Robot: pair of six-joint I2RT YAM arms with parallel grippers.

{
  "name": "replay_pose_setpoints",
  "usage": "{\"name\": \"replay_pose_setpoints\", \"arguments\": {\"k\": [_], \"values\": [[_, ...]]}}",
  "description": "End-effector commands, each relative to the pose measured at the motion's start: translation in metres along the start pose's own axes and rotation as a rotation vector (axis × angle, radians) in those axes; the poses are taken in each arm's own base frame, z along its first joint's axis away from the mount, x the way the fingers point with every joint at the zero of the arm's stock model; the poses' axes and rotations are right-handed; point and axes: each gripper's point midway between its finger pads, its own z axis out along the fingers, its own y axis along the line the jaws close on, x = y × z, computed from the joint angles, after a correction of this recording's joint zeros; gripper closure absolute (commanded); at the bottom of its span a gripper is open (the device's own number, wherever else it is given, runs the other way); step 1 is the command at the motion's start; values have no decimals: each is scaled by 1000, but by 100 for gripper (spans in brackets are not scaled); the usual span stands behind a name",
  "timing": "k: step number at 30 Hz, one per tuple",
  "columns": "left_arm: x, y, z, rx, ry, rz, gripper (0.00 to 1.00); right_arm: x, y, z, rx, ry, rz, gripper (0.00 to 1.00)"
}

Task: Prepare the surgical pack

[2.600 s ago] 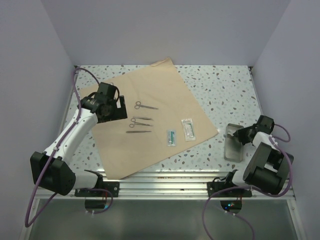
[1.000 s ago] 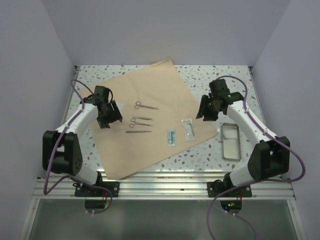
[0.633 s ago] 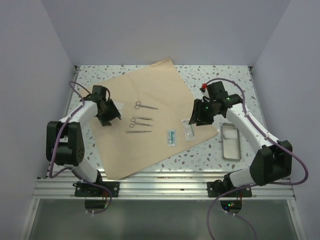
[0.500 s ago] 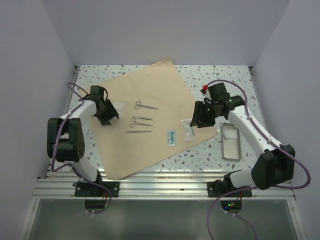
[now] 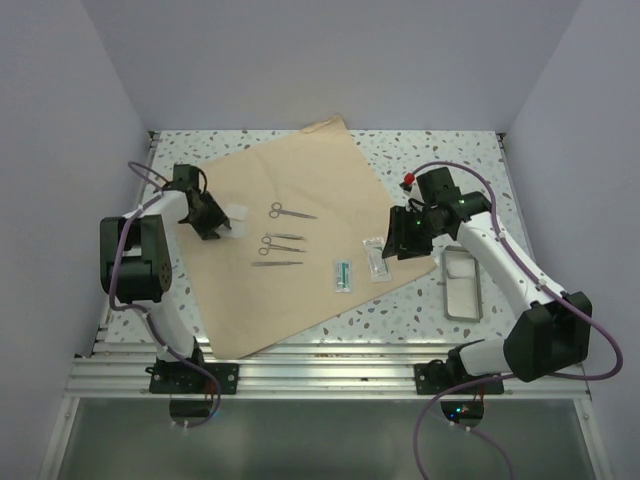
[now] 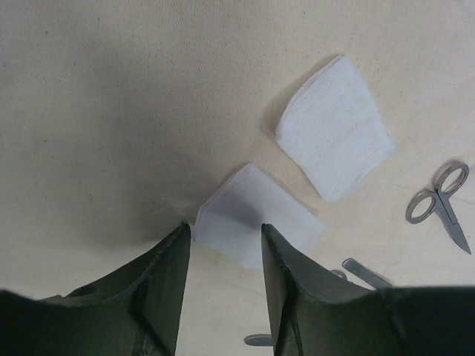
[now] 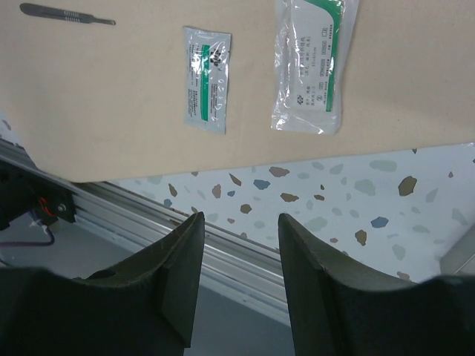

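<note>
The surgical pack (image 5: 290, 300) is a wide tan sheet spread flat on the table. On it lie scissors (image 5: 290, 211), forceps (image 5: 281, 240), a thin steel handle (image 5: 277, 264), a green-striped packet (image 5: 342, 273) and a clear packet (image 5: 376, 258). Two white gauze squares rest at the sheet's left part, one of them (image 6: 334, 137) clear of the gripper. My left gripper (image 6: 225, 226) is open just above the sheet, its jaws straddling the near edge of the other gauze square (image 6: 256, 222). My right gripper (image 7: 240, 216) hangs open and empty by the sheet's right edge, close to the clear packet (image 7: 310, 65).
A small clear tray (image 5: 461, 281) lies on the speckled table right of the sheet, in the bend of the right arm. The metal rail (image 7: 185, 241) of the table's near edge shows in the right wrist view. Walls close in the table on three sides.
My left gripper has come down to the gauze, and its jaws have narrowed. My right gripper has moved up and left to the clear packet.
</note>
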Motion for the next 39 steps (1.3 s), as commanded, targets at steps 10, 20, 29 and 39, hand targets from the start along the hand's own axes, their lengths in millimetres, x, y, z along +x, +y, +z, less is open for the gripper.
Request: {"name": "replay_pose_setpoints", "arguments": {"k": [10,20,29,39], "values": [[-27,-4,6,22,-48,7,84,0,5,-5,-21,13,-23,51],[-33,-15,-46,76,-134,70,100,-1,5,3,-31,27,-27,51],[-48,-55,-59,251,-172,57,100,-1,5,5,-37,36,-29,51],[-64,-92,-45,408,-152,23,100,-1,3,7,-26,40,-30,51]]}}
